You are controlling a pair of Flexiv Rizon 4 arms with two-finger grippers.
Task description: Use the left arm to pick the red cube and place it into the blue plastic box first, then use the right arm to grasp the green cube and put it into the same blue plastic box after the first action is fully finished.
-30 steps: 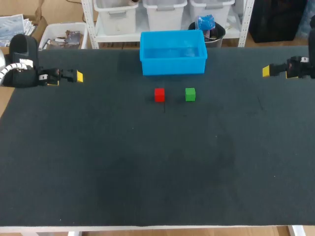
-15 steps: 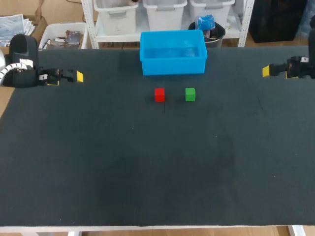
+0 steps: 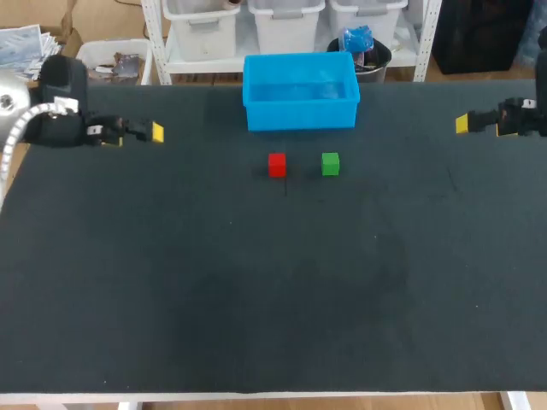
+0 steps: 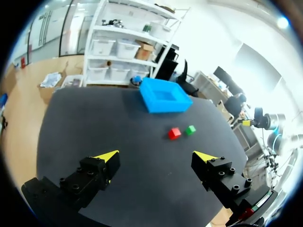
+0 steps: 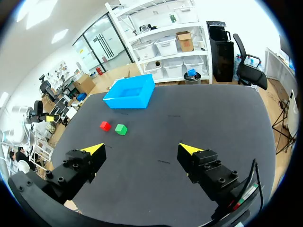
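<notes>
A red cube [image 3: 277, 165] and a green cube [image 3: 331, 164] sit side by side on the black table, just in front of the blue plastic box [image 3: 301, 90] at the far middle edge. My left gripper [image 3: 150, 132] hovers at the far left, open and holding nothing, well left of the red cube. At the far right my right gripper [image 3: 462, 124] is open and holds nothing. In the left wrist view the red cube [image 4: 174, 133], green cube [image 4: 190, 129] and box [image 4: 164, 95] lie far ahead of the open gripper [image 4: 158, 156]. From the right wrist, the green cube [image 5: 121, 129] and red cube [image 5: 105, 125] lie ahead of that gripper [image 5: 141, 149].
The blue box is empty inside. Black table [image 3: 256, 290] surface spreads wide in front of the cubes and to both sides.
My left arm has moved right, toward the middle of the table, its gripper still open. The right arm and both cubes have not moved.
</notes>
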